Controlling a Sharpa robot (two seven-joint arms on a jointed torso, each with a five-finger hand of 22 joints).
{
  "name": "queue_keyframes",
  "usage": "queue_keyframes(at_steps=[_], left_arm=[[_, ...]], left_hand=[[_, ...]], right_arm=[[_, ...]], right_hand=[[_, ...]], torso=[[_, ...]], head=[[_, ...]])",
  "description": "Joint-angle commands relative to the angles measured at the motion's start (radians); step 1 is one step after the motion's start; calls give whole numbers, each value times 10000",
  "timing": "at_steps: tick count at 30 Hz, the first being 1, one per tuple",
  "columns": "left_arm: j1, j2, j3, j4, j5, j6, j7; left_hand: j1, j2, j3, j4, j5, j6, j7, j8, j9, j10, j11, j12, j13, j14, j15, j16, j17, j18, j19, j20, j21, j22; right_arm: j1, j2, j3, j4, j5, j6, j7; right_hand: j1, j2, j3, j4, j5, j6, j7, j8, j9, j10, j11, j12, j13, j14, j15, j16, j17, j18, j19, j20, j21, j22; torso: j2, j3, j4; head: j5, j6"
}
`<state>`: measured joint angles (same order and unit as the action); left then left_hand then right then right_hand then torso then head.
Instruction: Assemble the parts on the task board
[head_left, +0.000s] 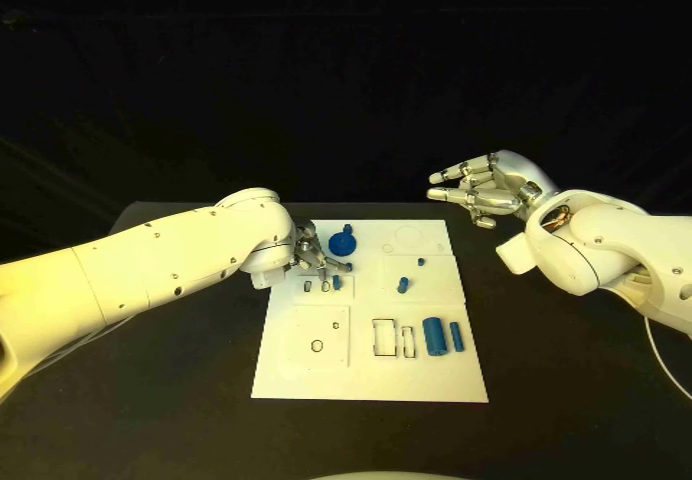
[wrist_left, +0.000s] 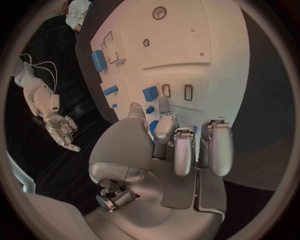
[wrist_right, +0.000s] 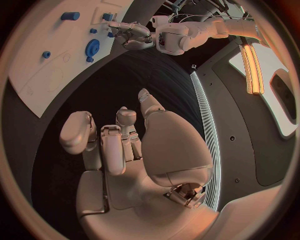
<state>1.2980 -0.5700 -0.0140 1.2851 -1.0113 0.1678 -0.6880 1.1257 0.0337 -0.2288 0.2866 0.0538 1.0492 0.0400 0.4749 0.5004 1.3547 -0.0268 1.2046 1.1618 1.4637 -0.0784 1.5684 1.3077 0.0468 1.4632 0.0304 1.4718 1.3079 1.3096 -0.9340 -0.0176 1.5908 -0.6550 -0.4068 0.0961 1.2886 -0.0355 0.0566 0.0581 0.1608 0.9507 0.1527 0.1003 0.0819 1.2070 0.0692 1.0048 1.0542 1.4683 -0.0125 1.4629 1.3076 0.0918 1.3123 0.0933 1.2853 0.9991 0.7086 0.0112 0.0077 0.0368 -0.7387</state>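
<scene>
Left robot hand (head_left: 306, 262) was low over the task board (head_left: 372, 375) by the blue round part (head_left: 342, 242), fingers curled, and we couldn't tell if it gripped anything. Right robot hand (head_left: 483, 187) hovered empty, fingers apart, off the board above the surface (head_left: 173, 400).

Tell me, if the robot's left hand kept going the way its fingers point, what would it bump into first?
Probably the task board itself. The left hand hovers over its far left part, fingers aimed down near the round blue gear-like part and two small slots. Depth is hard to judge.
</scene>
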Motion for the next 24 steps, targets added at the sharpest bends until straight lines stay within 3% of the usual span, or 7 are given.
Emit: queue_keyframes(at_steps=[1, 24], left_arm=[[16, 57, -1, -28, -184, 470, -191], [14, 313, -5, -190, -184, 798, -127]], left_hand=[[35, 80, -58, -6, -60, -87, 13, 49, 46, 36, -8, 45, 4, 1071, -77, 24, 2631, -104, 402, -68, 50, 911], [534, 298, -84, -126, -54, -286, -9, 334, 535, 40, -27, 54, 47, 1071, -92, 24, 2631, -113, 406, -83, 82, 980]], right_arm=[[2, 25, 0, -12, -8, 187, -42], [3, 103, -2, -79, -161, 314, -154]], right_hand=[[-66, 70, -52, -18, 68, 36, -15, 36, 10, -18, -52, -30, -8, 597, 4, -57, 955, 177, -61, -4, -69, -9], [-69, 86, -80, -4, 84, 45, -21, 54, 12, -24, -57, -48, -36, 586, 0, -91, 908, 192, -93, -8, -113, -88]], torso=[[4, 1, 15], [12, 7, 13]], head=[[10, -34], [22, -123]])
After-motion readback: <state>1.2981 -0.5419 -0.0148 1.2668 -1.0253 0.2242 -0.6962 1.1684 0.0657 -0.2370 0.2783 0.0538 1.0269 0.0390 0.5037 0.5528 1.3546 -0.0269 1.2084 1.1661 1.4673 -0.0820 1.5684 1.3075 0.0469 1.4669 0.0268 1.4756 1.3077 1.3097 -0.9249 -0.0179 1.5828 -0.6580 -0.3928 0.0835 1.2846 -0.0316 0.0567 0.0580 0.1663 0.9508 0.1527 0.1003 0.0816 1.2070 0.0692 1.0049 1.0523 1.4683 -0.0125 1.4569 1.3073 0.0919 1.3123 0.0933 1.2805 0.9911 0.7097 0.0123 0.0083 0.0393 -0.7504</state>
